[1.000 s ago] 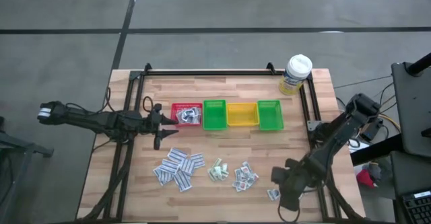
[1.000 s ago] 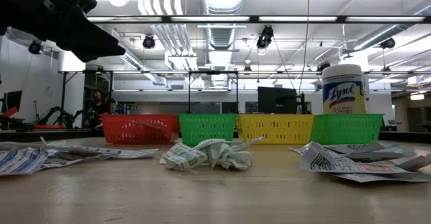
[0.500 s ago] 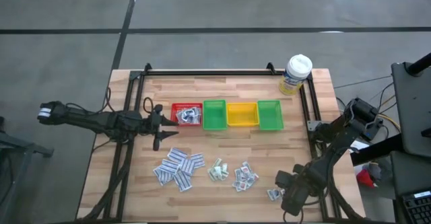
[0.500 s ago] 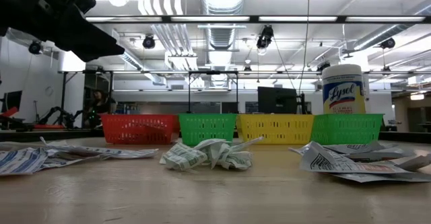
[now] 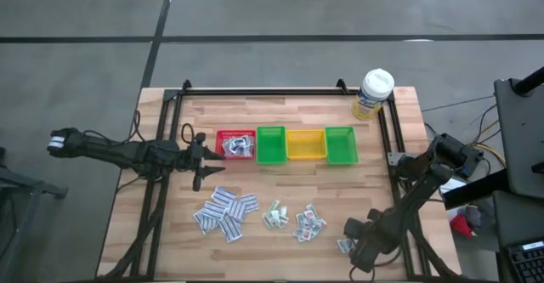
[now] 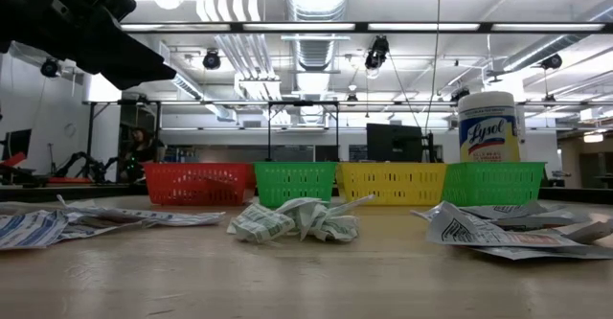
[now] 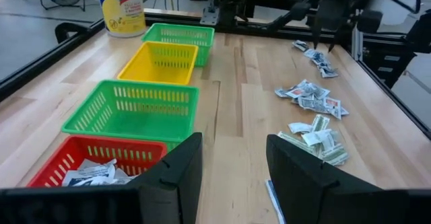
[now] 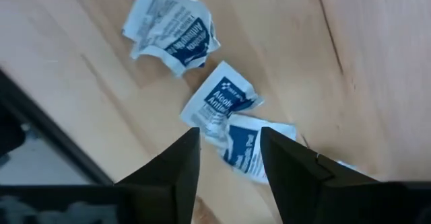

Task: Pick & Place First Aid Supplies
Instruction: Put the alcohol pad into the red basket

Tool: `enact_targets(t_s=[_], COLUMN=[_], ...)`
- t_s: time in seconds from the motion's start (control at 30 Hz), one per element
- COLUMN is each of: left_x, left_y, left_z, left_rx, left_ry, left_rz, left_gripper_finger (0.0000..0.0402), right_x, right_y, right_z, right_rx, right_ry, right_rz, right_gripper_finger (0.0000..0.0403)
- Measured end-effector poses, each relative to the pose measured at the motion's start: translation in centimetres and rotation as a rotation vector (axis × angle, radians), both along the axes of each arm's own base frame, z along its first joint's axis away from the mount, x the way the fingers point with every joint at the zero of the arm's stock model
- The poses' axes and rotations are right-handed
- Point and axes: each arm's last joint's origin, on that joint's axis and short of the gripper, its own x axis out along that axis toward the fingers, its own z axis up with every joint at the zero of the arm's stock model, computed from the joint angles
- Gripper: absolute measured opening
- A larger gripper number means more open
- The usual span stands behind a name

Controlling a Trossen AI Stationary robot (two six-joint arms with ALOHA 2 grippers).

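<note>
Four small bins (image 5: 289,144) stand in a row mid-tabletop (image 5: 280,113): red, green, yellow, green. From above, the first aid supplies lie in three loose clusters near the front edge: strip packets (image 5: 225,212), a crumpled green-printed bunch (image 5: 274,216) and squarish packets (image 5: 309,223), with a few more (image 5: 344,246) at the right claw (image 5: 361,247). The right wrist view alone shows that claw's fingers (image 8: 165,177) spread just above blue-printed packets (image 8: 215,106), gripping none. The left claw (image 5: 201,151) hangs beside the red bin, and its wrist view shows its fingers (image 7: 176,177) parted and white packets (image 7: 91,175) lying inside the red bin (image 7: 101,160). The low view hides the bins' contents but shows the white-capped bottle (image 6: 488,125) standing behind the rightmost green bin (image 6: 493,183).
</note>
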Motion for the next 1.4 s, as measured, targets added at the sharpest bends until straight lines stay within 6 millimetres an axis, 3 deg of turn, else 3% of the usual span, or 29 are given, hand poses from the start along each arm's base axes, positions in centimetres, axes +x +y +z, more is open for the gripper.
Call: enact_targets(t_s=[0.7, 0.97, 1.4], left_x=[0.0, 0.0, 0.0], left_y=[0.0, 0.0, 0.0], left_z=[0.0, 0.0, 0.0], left_rx=[-0.015, -0.022, -0.032], left_ry=[0.0, -0.001, -0.001], left_rz=[-0.003, -0.002, 0.001], left_gripper_finger=[0.0158, 0.0158, 0.0158], right_x=[-0.6, -0.8, -0.6], right_y=[-1.1, -1.6, -4.1], right_z=[-2.4, -2.7, -2.9], right_rx=[-0.104, -0.167, -0.355], right_ry=[0.029, 0.01, 0.031], right_rz=[0.0, -0.042, -0.069], right_gripper_finger=[0.0157, 0.0141, 0.0113])
